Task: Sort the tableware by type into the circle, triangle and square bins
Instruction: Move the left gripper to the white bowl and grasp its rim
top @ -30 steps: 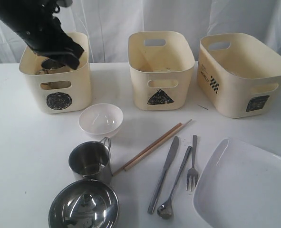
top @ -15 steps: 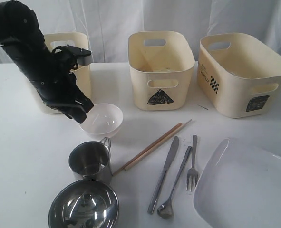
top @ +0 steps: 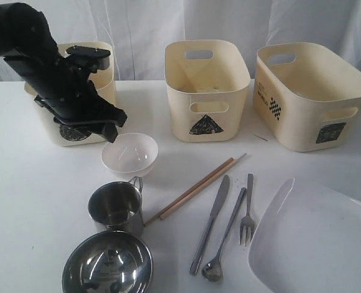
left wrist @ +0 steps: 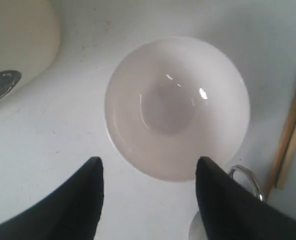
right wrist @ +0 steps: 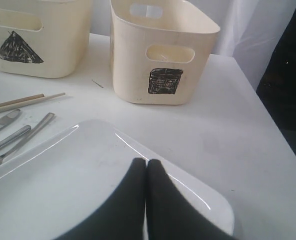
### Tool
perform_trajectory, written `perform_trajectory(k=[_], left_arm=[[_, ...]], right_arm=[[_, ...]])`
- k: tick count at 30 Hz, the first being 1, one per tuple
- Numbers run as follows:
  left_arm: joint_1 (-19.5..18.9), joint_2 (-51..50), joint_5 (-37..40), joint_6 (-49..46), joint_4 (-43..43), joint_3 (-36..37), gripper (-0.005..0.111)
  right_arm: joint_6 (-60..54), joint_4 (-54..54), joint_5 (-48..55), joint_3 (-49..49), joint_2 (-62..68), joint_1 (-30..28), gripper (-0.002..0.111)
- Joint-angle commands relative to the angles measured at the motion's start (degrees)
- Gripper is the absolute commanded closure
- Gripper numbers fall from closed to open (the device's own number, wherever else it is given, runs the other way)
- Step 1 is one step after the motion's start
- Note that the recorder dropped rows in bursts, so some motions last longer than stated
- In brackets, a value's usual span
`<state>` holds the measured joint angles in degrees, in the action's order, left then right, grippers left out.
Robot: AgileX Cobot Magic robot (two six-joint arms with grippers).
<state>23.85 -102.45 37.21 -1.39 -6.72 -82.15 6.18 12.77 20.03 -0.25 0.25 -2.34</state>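
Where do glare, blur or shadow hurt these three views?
Exterior view: even light, sharp; the steel bowl mirrors its surroundings. Left wrist view: soft focus, small glints inside the small white bowl. Right wrist view: thin glare along the white plate's rim, the right gripper just a black silhouette.

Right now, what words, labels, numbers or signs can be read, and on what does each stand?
No word reads clearly.
On the circle bin: black scribbled circle, partly hidden.
On the triangle bin: black triangle.
On the square bin: black square in front; on its side, vertical print beside a checkered diamond, too blurred to read.
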Motion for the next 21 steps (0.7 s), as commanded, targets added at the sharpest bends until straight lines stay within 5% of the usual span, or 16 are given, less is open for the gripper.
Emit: perform_trajectory(k=[1,21], left_arm=[[0.3,-1.9,0.9,5.7,1.7,0.4,0.047],[0.3,-9.5,-6.3,10.7,5.9,0.4,0.047]], right_arm=[[0.1,0.2,0.1,0.3,-0.2,-0.1,0.108],[0.1,0.2,0.1,0.3,-0.2,-0.1,0.108]])
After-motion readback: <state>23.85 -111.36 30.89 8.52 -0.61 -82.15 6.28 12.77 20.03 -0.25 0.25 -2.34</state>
